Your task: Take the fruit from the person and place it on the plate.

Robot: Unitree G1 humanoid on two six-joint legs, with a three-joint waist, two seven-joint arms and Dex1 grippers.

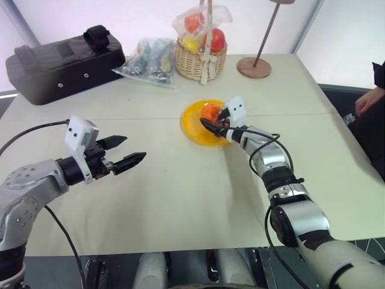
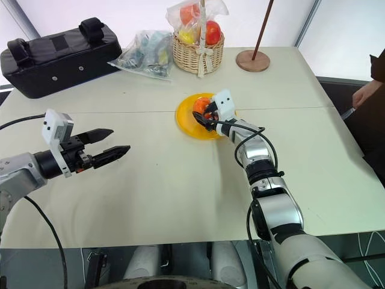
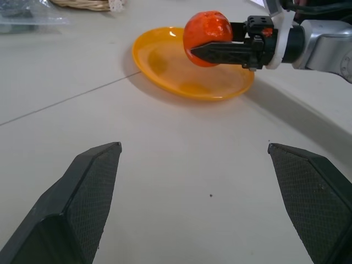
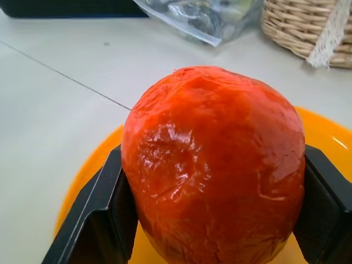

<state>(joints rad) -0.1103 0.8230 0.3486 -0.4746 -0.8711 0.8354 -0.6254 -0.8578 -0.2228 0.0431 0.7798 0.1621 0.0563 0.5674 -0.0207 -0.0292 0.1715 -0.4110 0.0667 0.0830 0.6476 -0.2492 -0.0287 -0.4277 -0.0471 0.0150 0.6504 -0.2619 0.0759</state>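
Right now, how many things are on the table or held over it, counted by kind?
Loose fruit, held in the right end effector: 1
Yellow plate: 1
Wicker basket: 1
Black bag: 1
Clear plastic bag: 1
Wooden stand base: 1
Total: 6

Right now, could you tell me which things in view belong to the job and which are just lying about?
Part of the job:
- fruit, clamped in the right gripper above the plate
- yellow plate
- person's hand at the table's edge

Just lying about:
- wicker basket of wrapped fruit
- black bag
- plastic bag
- wooden stand
- left gripper, open and idle
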